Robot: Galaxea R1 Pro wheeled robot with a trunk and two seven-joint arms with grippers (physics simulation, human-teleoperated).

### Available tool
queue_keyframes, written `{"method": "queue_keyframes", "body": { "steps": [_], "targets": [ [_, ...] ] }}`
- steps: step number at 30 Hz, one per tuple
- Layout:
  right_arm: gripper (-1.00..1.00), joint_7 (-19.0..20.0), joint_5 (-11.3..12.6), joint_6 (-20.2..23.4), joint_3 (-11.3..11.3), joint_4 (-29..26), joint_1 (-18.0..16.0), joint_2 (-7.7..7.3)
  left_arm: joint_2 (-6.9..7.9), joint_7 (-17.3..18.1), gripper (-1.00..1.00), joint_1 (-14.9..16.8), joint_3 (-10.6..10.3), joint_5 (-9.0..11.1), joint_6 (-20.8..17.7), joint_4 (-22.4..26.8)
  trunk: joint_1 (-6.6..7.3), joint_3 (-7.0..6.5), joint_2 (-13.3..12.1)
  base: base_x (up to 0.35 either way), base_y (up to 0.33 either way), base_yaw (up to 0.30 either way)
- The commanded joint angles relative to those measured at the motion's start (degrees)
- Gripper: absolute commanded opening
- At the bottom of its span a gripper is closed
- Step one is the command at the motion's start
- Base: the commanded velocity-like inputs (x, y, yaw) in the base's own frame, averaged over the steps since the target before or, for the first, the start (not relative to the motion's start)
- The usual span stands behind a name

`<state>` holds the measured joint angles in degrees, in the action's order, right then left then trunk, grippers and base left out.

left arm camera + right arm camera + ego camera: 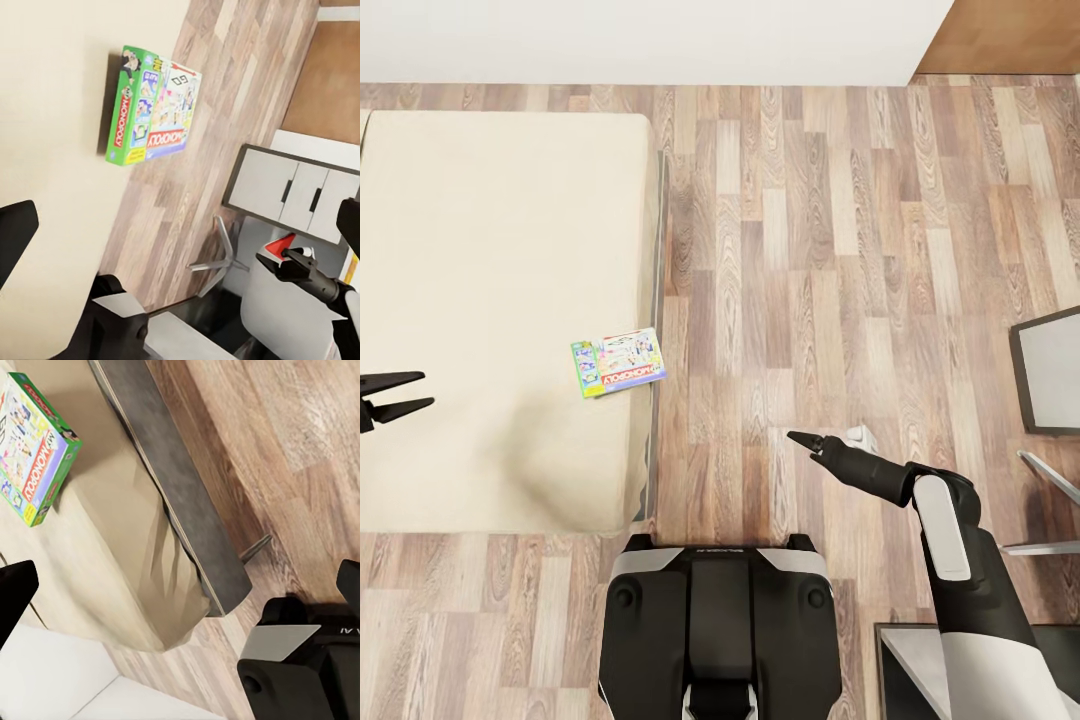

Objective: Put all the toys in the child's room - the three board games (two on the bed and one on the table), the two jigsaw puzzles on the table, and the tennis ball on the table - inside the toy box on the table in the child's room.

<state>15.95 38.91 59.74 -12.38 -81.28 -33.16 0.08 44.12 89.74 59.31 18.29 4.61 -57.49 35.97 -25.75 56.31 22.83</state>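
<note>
One board game (618, 362), a flat box with a green edge and pale blue cover, lies flat on the beige bed (490, 250) near its right edge. The same board game (150, 105) appears ahead of my left gripper (180, 225), and the right wrist view catches the board game (34, 446) beyond the bed's grey frame. My left gripper (415, 392) hovers over the mattress to the box's left, open and empty. My right gripper (805, 440) hangs over the wood floor to the right of the bed, open with nothing between its fingers (15, 589).
A dark-framed cabinet with white doors (1050, 380) and grey chair legs (1050, 480) stand at the right. My own base (720, 620) sits at the bed's foot. Wood-plank floor (840, 250) runs between bed and cabinet, with a white wall (640, 40) beyond.
</note>
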Motion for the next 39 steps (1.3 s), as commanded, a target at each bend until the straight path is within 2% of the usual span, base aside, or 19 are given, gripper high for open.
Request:
{"method": "queue_keyframes", "body": {
  "steps": [1,31,39],
  "targets": [
    [1.0,0.6,-0.5,0.2,-0.1,0.0,0.0,0.01,0.01,0.3,1.0,0.0,0.0,-0.1,-0.6,0.0,-0.03,0.06,0.1,0.0,0.0,0.0],
    [1.0,0.4,-0.6,0.2,0.0,0.1,0.0,0.01,-0.03,0.3,1.0,-0.2,0.0,-0.2,-0.4,-1.0,-0.03,0.06,0.1,0.0,0.0,0.0],
    [1.0,0.4,-0.7,-0.3,0.1,0.1,0.0,0.09,-0.24,0.3,1.0,-0.6,-0.1,-0.3,1.3,-1.1,-0.03,-0.15,0.1,0.0,0.0,0.0]
  ]
}}
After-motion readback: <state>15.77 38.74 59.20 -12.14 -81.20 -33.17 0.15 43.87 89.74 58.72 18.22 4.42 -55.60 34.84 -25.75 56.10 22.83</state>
